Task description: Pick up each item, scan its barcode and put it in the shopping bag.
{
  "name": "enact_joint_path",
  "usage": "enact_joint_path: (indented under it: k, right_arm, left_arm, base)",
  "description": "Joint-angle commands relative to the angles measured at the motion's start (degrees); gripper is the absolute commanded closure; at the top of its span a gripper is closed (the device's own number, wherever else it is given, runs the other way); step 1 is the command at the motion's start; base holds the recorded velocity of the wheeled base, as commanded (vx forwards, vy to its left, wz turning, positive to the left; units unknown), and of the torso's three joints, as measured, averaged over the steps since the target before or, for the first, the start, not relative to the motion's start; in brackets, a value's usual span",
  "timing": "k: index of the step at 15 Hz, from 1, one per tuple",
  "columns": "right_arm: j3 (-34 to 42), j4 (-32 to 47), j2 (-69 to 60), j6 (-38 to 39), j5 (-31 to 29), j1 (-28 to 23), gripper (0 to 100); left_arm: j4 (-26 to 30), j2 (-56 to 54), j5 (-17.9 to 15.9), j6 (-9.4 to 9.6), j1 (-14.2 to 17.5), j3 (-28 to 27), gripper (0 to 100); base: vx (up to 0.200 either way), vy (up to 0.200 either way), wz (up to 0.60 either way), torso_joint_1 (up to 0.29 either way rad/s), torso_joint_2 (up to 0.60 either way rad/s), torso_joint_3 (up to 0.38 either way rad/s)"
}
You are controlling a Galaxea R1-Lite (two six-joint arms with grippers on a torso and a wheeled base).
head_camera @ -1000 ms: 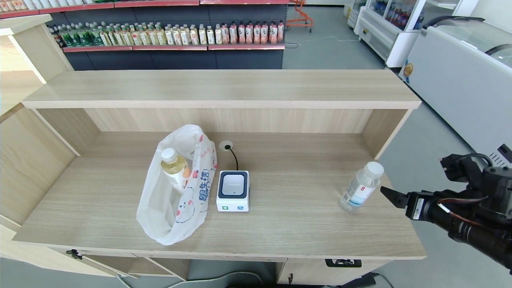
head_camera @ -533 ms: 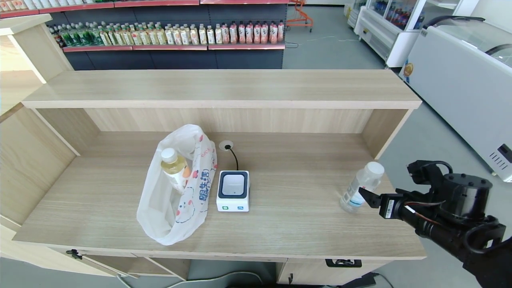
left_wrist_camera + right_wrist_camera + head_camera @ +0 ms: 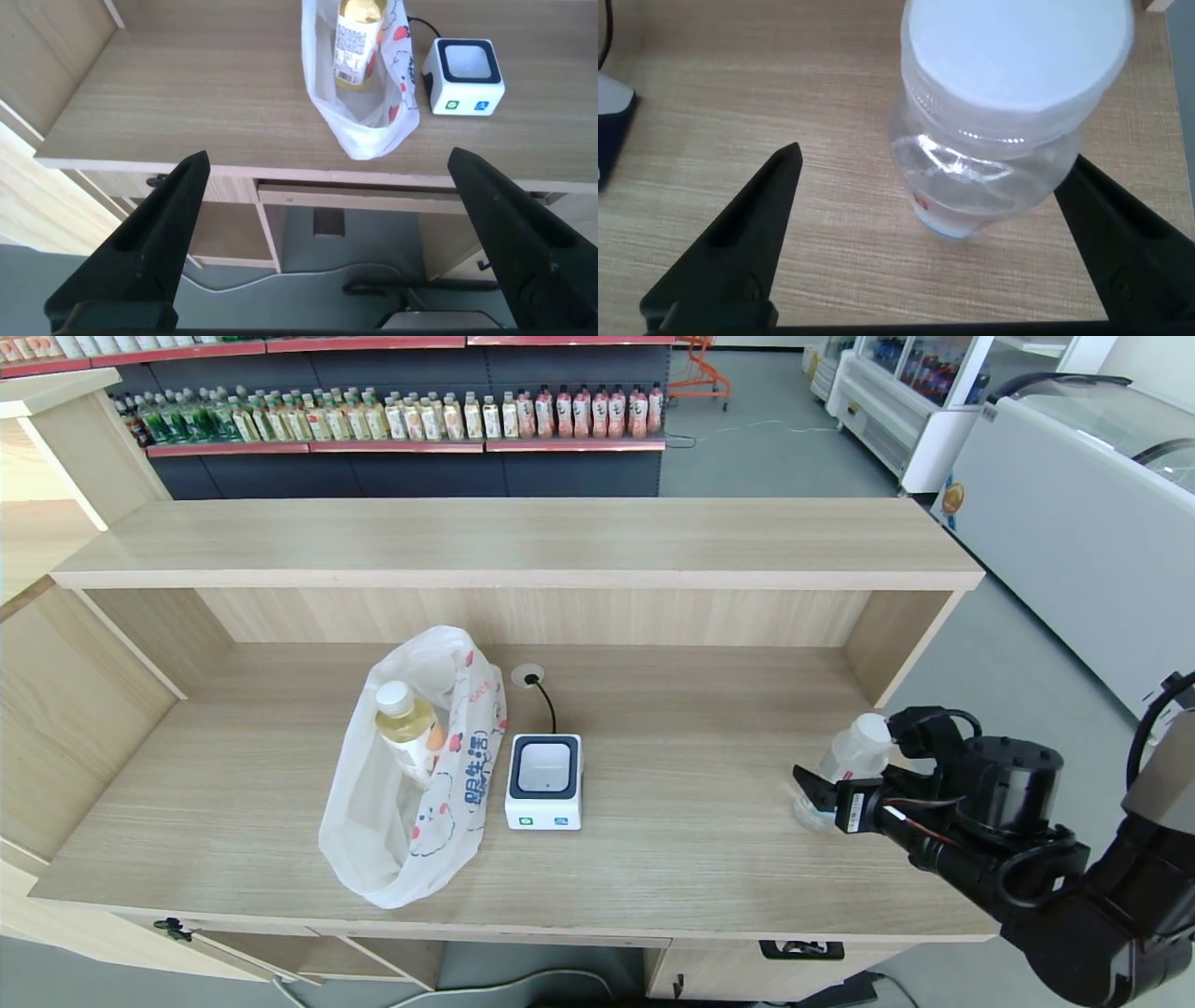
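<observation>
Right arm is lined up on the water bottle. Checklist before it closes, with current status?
1. Right gripper open: ok, fingers spread wide.
2. Water bottle between the fingers: ok, one finger on each side in the right wrist view.
3. Bottle upright, cap on, standing on the counter: ok.
4. Where the barcode sits on its label: cannot tell.
5. Scanner top unobstructed: ok.
6. Shopping bag mouth open: ok, with a yellow drink bottle already inside.
</observation>
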Motion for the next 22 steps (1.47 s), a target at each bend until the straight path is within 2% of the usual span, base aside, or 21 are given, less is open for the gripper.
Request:
enact_joint_path:
  k: [1, 10, 11, 13, 22]
  right_arm:
    - [-2.4, -0.3, 3.0, -0.1, -0.1, 0.3, 0]
    - [-9.7, -0.4, 9.1, -4.6, 0.7, 0.4, 0]
    - [-10.0, -0.6, 9.4, -4.5, 1.0, 0.4, 100]
    - [-10.0, -1.0, 9.4, -4.7, 3.2, 0.3, 100]
    - [-9.7, -2.4, 8.5, -4.8, 3.8, 0.6, 100]
  left_arm:
    - [0.0, 0.0, 0.0, 0.02, 0.0, 0.1, 0]
    - [0.0, 0.0, 0.0, 0.02, 0.1, 0.0, 0]
    - [0.0, 0.0, 0.0, 0.02, 0.0, 0.0, 0]
    - [0.0, 0.0, 0.0, 0.02, 0.0, 0.0, 0]
    - [0.0, 0.0, 0.0, 0.02, 0.0, 0.1, 0]
  base:
    - [0.000, 0.000, 0.00, 0.000, 0.00, 0.000]
    - [0.000, 0.000, 0.00, 0.000, 0.00, 0.000]
    - [0.000, 0.000, 0.00, 0.000, 0.00, 0.000]
    - [0.000, 0.000, 0.00, 0.000, 0.00, 0.000]
    - [0.000, 0.000, 0.00, 0.000, 0.00, 0.000]
